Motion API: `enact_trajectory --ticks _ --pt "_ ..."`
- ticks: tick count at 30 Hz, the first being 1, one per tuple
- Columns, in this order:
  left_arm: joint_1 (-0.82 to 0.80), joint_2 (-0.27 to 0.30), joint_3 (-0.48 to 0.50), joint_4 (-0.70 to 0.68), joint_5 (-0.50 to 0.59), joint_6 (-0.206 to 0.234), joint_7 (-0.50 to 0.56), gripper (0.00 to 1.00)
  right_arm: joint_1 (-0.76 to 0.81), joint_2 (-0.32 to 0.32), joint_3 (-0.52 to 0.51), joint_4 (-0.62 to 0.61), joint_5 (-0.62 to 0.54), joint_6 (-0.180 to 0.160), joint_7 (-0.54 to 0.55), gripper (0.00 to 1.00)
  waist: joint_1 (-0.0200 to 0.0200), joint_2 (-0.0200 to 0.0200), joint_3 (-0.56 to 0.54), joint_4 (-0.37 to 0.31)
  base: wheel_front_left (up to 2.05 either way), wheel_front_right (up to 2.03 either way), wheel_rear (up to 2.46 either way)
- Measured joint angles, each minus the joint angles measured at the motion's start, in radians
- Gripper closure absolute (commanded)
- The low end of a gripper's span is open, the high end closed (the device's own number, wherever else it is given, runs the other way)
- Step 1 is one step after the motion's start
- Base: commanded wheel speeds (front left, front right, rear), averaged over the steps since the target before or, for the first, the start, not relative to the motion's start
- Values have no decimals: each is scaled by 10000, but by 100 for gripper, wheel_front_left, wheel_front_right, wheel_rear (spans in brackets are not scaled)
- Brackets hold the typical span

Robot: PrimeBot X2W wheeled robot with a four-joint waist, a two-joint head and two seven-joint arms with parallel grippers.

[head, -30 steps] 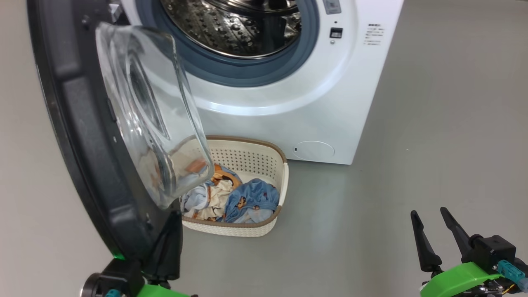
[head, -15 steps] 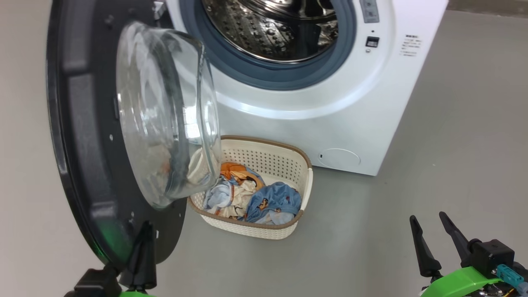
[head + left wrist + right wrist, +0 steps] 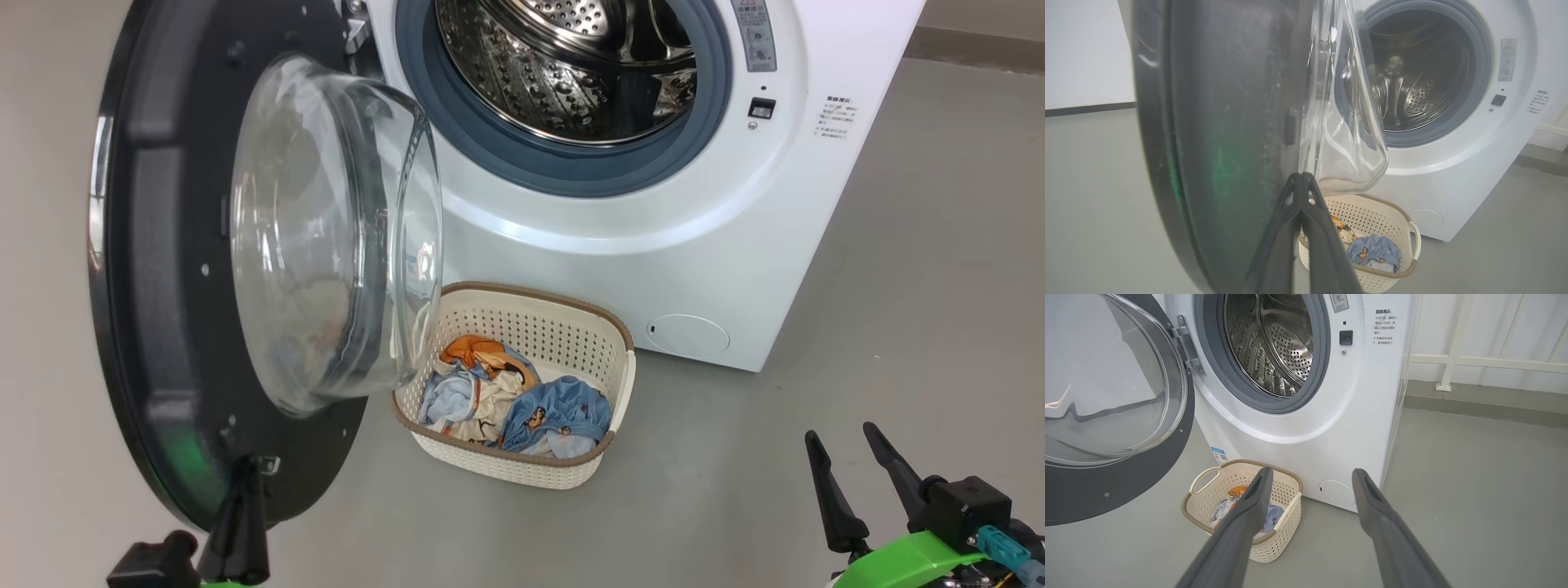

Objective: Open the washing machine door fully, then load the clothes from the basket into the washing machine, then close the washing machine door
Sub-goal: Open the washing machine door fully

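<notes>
Presently the washing machine [image 3: 718,245] stands with its drum [image 3: 571,73] empty. The washing machine door [image 3: 155,286] is swung wide to the left, judged open or nearly so; loading and closing are left to do. The basket [image 3: 506,465] sits on the floor [image 3: 898,327] just before the machine, partly under the door's glass bowl [image 3: 326,237], with the clothes [image 3: 563,408] all inside it. The left gripper [image 3: 247,469], fingers pressed together and empty, is at the door's lower edge; contact unconfirmed. The right gripper [image 3: 839,430], spread wide and empty, hangs well apart from the basket.

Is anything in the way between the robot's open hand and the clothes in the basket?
Nothing visible is. The right gripper stands open, and just grey floor lies between it and the clothes in the basket. The washing machine door hangs at the basket's other side.
</notes>
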Motion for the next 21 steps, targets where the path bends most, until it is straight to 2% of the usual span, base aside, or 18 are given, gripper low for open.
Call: enact_trajectory --ticks 10,21 --pt "-379 150 577 656 67 -88 2 100 13 -52 188 4 0 0 0 0 0 0 -69 -15 0 0 0" --pt "-1239 290 1904 1569 -224 -69 2 100 -3 -366 238 -6 31 0 0 0 0 0 404 -209 0 0 0"
